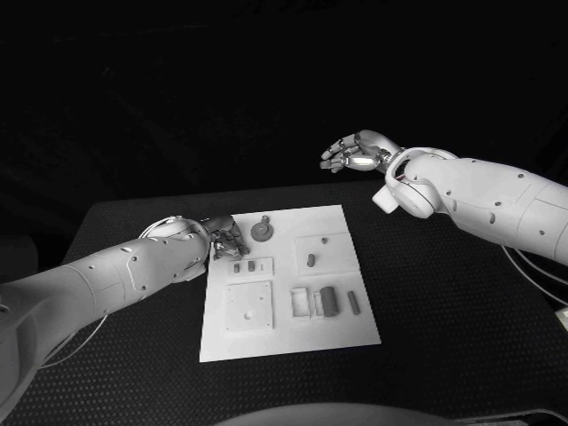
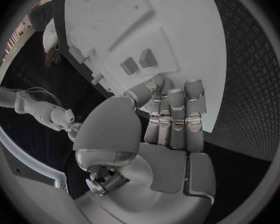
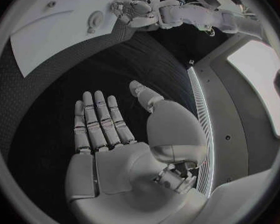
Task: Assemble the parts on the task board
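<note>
- The board [image 1: 288, 306] lies flat in the middle of the table [image 1: 463, 337], its long side running near to far.
- The board carries the parts: a round part [image 1: 266, 232] with a stem at the far left, a small dark part [image 1: 312, 260] on the far right plate, two small pegs [image 1: 243, 264] on a plate at the left edge.
- Nearer, a flat plate [image 1: 248, 306] with small holes sits left, block parts [image 1: 307, 301] stand beside it, and a slim bar [image 1: 353, 303] lies right.
- Left hand [image 1: 223, 238] is at the board's far left edge, fingers bent down side by side toward the pegs; whether it grips anything I cannot tell, since the fingertips hide the contact.
- Right hand [image 1: 358, 151] is raised well beyond the board's far right corner, fingers slightly bent, palm bare.
- No writing can be read.
</note>
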Action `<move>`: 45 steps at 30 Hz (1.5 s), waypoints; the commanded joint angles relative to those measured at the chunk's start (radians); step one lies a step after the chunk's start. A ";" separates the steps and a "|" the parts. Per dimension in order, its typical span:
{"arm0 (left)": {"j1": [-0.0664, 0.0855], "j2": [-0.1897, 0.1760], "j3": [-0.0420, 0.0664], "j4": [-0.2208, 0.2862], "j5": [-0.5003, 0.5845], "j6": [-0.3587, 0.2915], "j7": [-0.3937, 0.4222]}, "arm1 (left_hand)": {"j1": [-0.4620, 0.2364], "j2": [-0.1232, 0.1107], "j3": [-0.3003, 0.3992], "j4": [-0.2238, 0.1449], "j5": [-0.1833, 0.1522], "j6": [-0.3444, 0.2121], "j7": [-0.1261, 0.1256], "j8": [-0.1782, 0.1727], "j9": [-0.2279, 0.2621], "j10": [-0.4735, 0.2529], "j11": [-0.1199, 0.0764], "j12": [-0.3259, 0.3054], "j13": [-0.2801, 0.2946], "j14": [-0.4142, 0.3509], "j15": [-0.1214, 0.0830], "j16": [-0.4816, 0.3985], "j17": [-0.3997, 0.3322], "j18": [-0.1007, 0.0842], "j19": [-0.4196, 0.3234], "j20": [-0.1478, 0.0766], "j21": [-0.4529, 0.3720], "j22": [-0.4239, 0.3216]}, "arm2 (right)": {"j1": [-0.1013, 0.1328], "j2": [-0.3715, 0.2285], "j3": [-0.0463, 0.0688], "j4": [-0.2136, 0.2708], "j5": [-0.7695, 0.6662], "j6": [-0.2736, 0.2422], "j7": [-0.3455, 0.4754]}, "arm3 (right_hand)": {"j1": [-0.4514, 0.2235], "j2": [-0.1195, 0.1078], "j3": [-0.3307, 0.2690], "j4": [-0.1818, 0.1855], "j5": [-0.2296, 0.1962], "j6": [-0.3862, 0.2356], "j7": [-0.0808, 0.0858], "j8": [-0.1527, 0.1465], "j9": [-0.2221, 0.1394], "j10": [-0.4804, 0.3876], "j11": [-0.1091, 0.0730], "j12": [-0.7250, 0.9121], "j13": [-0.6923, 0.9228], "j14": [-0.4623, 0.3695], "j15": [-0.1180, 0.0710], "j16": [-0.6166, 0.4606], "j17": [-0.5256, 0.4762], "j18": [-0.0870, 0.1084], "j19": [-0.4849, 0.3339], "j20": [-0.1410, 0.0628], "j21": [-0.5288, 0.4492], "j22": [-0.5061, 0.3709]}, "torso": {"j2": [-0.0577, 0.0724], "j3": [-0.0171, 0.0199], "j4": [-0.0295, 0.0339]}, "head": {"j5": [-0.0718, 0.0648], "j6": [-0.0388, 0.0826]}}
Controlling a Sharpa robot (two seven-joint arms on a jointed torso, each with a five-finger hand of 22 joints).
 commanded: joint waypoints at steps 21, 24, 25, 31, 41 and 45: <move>-0.011 -0.019 -0.004 -0.012 0.052 -0.018 -0.010 | -0.024 -0.010 -0.014 0.005 0.001 -0.078 0.032 -0.047 -0.012 -0.021 0.012 -0.029 -0.004 -0.021 0.007 -0.004 -0.004 0.091 -0.013 0.004 -0.001 0.021 | 0.000 -0.004 0.000 0.004 -0.023 0.020 0.001 | 0.006 -0.004 -0.003 -0.007 0.001 -0.004 0.039 0.006 -0.003 0.009 0.000 -0.006 0.000 0.010 -0.001 -0.006 0.002 -0.003 0.008 0.001 -0.006 0.003 | 0.000 0.0007 0.0003 | 0.000 0.004; -0.010 -0.034 -0.003 -0.013 0.084 -0.029 -0.009 | -0.033 -0.024 -0.019 0.007 0.002 -0.113 0.044 -0.064 -0.017 -0.046 0.023 -0.039 -0.006 -0.045 0.018 -0.017 -0.011 0.089 -0.033 0.015 -0.012 0.019 | 0.000 -0.008 0.000 0.009 -0.068 0.022 -0.007 | 0.028 -0.003 0.002 -0.028 0.001 -0.001 0.038 0.009 -0.004 0.012 0.000 -0.005 0.001 0.014 -0.002 -0.005 0.004 -0.002 0.012 0.001 -0.009 0.008 | 0.000 0.0008 0.0005 | -0.001 0.006; -0.009 -0.039 -0.002 -0.013 0.095 -0.031 -0.009 | -0.036 -0.027 -0.020 0.008 0.001 -0.120 0.045 -0.067 -0.018 -0.054 0.027 -0.040 -0.006 -0.054 0.022 -0.023 -0.014 0.088 -0.042 0.018 -0.017 0.017 | 0.000 -0.009 0.000 0.011 -0.086 0.025 -0.010 | 0.035 -0.002 0.004 -0.035 0.001 0.000 0.037 0.011 -0.005 0.013 -0.001 -0.005 0.001 0.017 -0.003 -0.004 0.005 -0.002 0.014 0.001 -0.010 0.009 | 0.000 0.0008 0.0005 | -0.001 0.006; 0.011 -0.077 0.004 -0.008 0.202 -0.041 0.000 | -0.087 -0.050 -0.057 0.013 0.003 -0.155 0.055 -0.078 -0.017 -0.100 0.047 -0.049 -0.009 -0.108 0.043 -0.061 -0.036 0.085 -0.096 0.040 -0.056 0.008 | 0.000 -0.016 0.000 0.026 -0.216 0.033 -0.034 | 0.094 0.009 0.021 -0.098 0.001 0.038 0.027 0.037 0.002 0.058 -0.016 0.016 0.008 0.069 -0.024 0.022 0.024 0.015 0.068 0.000 -0.008 0.018 | 0.000 0.0004 0.0006 | 0.001 0.011; 0.068 -0.183 0.033 0.099 0.381 -0.062 0.034 | -0.109 -0.057 -0.068 0.018 0.002 -0.159 0.054 -0.062 0.000 -0.123 0.062 -0.018 0.001 -0.177 0.065 -0.211 -0.122 0.056 -0.174 0.068 -0.195 -0.071 | -0.001 -0.042 -0.002 0.094 -0.456 0.053 -0.079 | 0.157 0.017 0.070 -0.116 0.002 0.114 0.010 0.076 0.030 0.164 -0.059 0.052 0.030 0.221 -0.096 0.095 0.104 0.075 0.241 -0.003 0.011 0.013 | -0.001 -0.0004 0.0025 | 0.006 0.024; 0.080 -0.235 0.049 0.181 0.488 -0.068 0.059 | -0.114 -0.058 -0.066 0.020 0.002 -0.156 0.054 -0.057 0.003 -0.123 0.063 -0.006 0.002 -0.183 0.072 -0.269 -0.149 0.046 -0.187 0.074 -0.241 -0.102 | -0.006 -0.061 -0.013 0.144 -0.538 0.058 -0.093 | 0.150 0.012 0.079 -0.116 0.001 0.123 0.005 0.076 0.039 0.188 -0.068 0.048 0.033 0.286 -0.129 0.120 0.144 0.101 0.318 -0.004 0.025 0.014 | -0.003 -0.0006 0.0018 | 0.007 0.030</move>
